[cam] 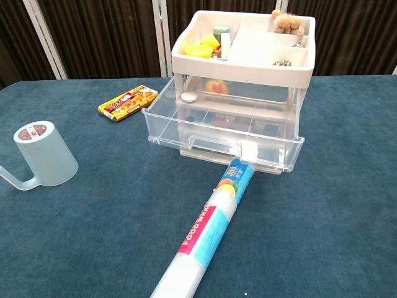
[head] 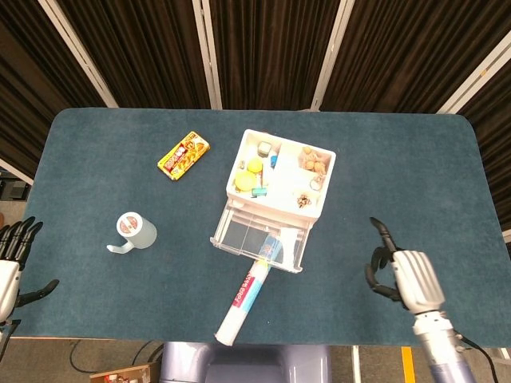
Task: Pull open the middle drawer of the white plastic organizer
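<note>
The white plastic organizer (head: 279,171) (cam: 242,53) stands mid-table with small items in its top tray. Its clear middle drawer (head: 254,239) (cam: 217,130) is pulled well out toward me, its small white handle (cam: 248,149) at the front. My right hand (head: 403,278) hovers near the table's front right, far from the drawer, holding nothing; one finger points forward and the rest are curled in. My left hand (head: 12,255) is off the table's left edge with its fingers spread and empty. Neither hand shows in the chest view.
A food wrap roll (head: 247,297) (cam: 208,226) lies diagonally in front of the organizer, its far end under the drawer's front. A pale blue cup (head: 134,231) (cam: 43,155) stands at the left. A yellow snack pack (head: 184,155) (cam: 128,102) lies behind it.
</note>
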You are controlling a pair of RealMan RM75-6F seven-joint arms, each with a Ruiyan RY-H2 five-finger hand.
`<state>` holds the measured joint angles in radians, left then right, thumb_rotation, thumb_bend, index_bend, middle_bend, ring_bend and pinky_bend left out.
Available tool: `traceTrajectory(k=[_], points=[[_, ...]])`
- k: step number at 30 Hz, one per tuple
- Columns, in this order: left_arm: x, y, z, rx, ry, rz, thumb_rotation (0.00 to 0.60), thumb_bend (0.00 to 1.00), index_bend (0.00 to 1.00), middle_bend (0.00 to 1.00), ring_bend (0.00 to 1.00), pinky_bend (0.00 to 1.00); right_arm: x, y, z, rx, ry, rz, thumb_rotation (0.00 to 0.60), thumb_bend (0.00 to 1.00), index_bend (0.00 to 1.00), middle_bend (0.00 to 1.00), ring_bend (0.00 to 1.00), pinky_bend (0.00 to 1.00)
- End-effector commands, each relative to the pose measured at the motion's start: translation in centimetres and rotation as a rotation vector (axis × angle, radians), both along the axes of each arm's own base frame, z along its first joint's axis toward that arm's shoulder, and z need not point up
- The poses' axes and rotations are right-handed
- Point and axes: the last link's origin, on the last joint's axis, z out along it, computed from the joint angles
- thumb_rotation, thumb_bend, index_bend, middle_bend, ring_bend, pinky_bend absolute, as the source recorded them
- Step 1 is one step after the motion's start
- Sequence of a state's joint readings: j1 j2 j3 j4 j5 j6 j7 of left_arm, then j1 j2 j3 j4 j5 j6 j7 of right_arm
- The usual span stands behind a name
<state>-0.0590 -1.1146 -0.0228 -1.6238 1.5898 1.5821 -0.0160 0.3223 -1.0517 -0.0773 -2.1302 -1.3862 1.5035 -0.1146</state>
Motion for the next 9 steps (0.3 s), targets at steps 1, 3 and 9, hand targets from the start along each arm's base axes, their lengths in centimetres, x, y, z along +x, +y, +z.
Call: traceTrajectory(k=[1,3,9], points=[[-0.1,-0.1,0.0,0.008,0.015,0.003,0.600,0.00,0.00,0.00,0.00,0.04,-4.4,1.5,1.1,-0.051,0.140,0.014,0.600,0.30,0.00,0.05,0.03,0.25],[-0.2,-0.1,0.1,0.015,0.030,0.004,0.600,0.00,0.00,0.00,0.00,0.04,-5.7,1.9,1.2,-0.059,0.205,0.013,0.600,0.24,0.00,0.00,0.00,0.16],[-0.7,0.2,0.2,0.039,0.072,0.018,0.600,0.00,0.00,0.00,0.00,0.04,-8.0,3.0,1.1,-0.116,0.323,0.003,0.600,0.16,0.00,0.00,0.00,0.09]])
